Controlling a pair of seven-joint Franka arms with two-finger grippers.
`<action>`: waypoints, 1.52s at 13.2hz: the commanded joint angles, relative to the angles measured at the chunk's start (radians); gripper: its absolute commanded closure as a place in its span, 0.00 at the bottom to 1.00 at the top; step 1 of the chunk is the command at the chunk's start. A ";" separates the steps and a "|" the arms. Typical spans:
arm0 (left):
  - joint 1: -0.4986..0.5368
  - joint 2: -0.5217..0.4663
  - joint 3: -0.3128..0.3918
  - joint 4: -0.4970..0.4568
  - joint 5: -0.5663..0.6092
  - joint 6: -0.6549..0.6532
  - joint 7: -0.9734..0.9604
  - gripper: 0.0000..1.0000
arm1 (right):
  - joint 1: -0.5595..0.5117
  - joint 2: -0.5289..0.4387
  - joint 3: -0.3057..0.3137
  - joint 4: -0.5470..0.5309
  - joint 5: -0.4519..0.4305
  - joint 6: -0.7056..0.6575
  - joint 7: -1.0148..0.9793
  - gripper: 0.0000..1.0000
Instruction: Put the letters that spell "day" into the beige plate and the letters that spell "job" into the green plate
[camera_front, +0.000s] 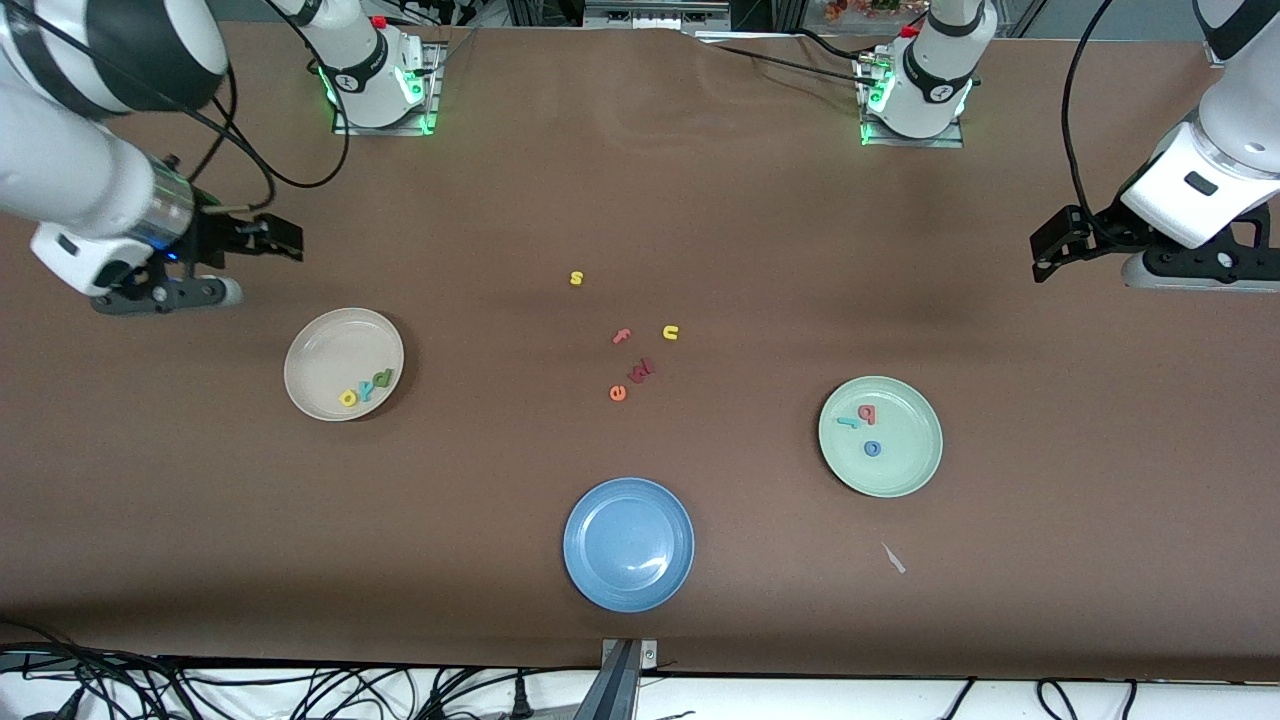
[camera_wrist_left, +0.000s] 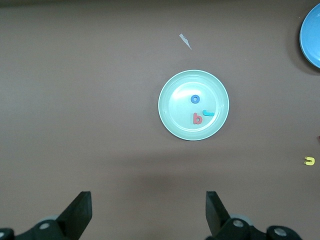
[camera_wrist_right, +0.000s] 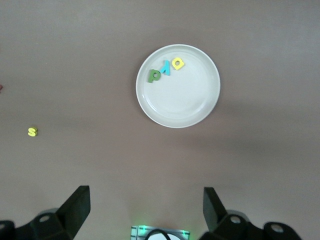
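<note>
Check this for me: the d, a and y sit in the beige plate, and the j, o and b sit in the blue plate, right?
Not quite. The d, a and y are in the beige plate, but the j, o and b sit in the green plate, not the blue plate, which holds no letters. The front view and left wrist view show this.

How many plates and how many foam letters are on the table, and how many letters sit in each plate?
Plates: 3, beige plate, green plate, blue plate
Letters in beige plate: 3
Letters in green plate: 3
Letters in blue plate: 0
Loose letters on the table: 5
Total letters: 11
</note>
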 joint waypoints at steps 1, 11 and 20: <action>-0.003 -0.001 0.003 0.017 -0.028 -0.018 0.005 0.00 | -0.027 -0.026 0.018 0.031 -0.033 -0.078 -0.062 0.00; -0.003 -0.001 0.003 0.017 -0.028 -0.020 0.005 0.00 | -0.079 -0.045 -0.021 0.028 0.006 -0.067 -0.154 0.00; -0.003 -0.001 0.003 0.017 -0.028 -0.024 0.006 0.00 | -0.081 -0.045 -0.027 0.019 0.021 0.057 -0.151 0.00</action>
